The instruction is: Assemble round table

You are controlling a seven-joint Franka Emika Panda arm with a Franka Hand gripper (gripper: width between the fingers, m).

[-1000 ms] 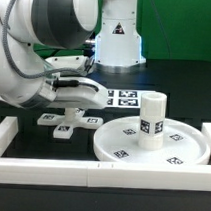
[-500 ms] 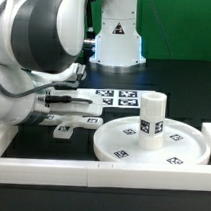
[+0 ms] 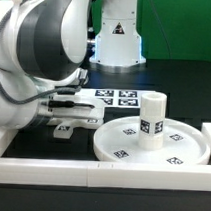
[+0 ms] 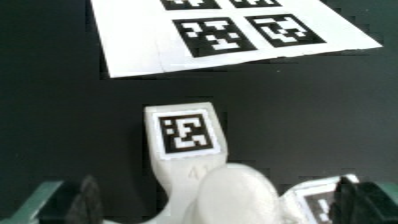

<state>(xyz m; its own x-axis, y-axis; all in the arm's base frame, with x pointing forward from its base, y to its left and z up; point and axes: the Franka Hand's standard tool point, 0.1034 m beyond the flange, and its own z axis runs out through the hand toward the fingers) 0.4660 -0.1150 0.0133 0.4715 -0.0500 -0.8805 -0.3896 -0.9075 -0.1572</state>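
Wrist view: our tool (image 4: 212, 201) hangs wide apart over the cross-shaped base (image 4: 187, 137); next, we judge, it must clamp the hub.

The white round disc (image 3: 151, 156) lies flat at lower right. The short cylinder leg (image 3: 151, 118) stands upright on it. The cross-shaped base (image 3: 62, 130) lies flat at centre left, partly hidden.

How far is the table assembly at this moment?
Done: the leg stands upright on the disc; whether it is fastened cannot be told. In hand: the open gripper hangs over the cross base, one finger on each side, not gripping. Left: to grasp the base and join it to the leg.
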